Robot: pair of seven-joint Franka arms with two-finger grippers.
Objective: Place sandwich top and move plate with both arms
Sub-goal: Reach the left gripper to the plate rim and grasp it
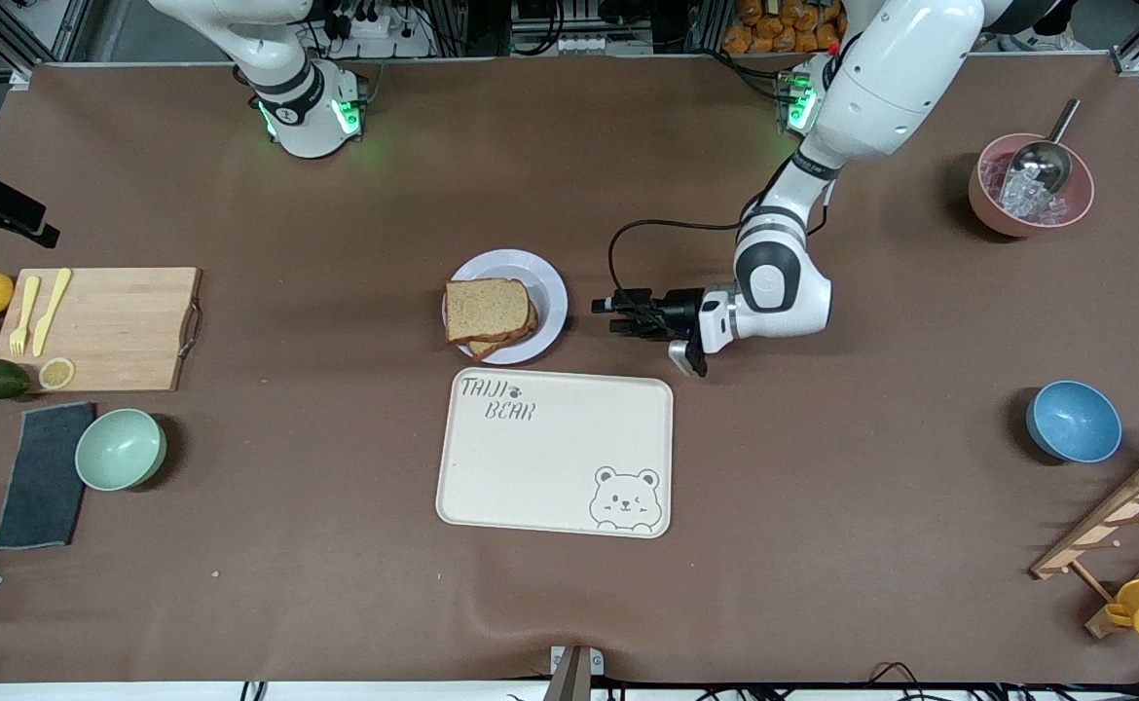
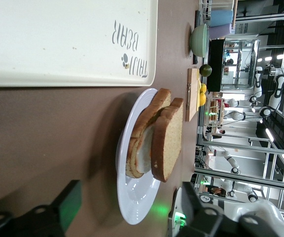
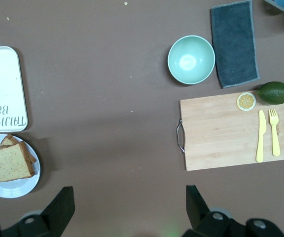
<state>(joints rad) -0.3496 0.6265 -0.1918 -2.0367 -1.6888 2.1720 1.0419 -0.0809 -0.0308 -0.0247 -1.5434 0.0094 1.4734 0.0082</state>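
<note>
The sandwich top [image 1: 488, 308], a plain brown bread slice, lies on a stack of slices on the white plate [image 1: 545, 282], just farther from the front camera than the cream tray [image 1: 555, 453]. My left gripper [image 1: 608, 316] is open and empty. It is low and lying sideways beside the plate, toward the left arm's end, a short gap from the rim. In the left wrist view its gripper [image 2: 130, 187] faces the plate [image 2: 137, 200] and the sandwich top [image 2: 166, 140]. My right gripper [image 3: 129, 190] is open and empty, high above the table. Its view shows the plate [image 3: 14, 187] and sandwich top [image 3: 6, 163].
A wooden cutting board [image 1: 102, 326] with yellow cutlery, lemons and an avocado lies toward the right arm's end, with a green bowl [image 1: 122, 448] and grey cloth [image 1: 44, 472]. A pink bowl with scoop [image 1: 1030, 185], a blue bowl [image 1: 1073, 421] and a wooden rack [image 1: 1129, 535] are toward the left arm's end.
</note>
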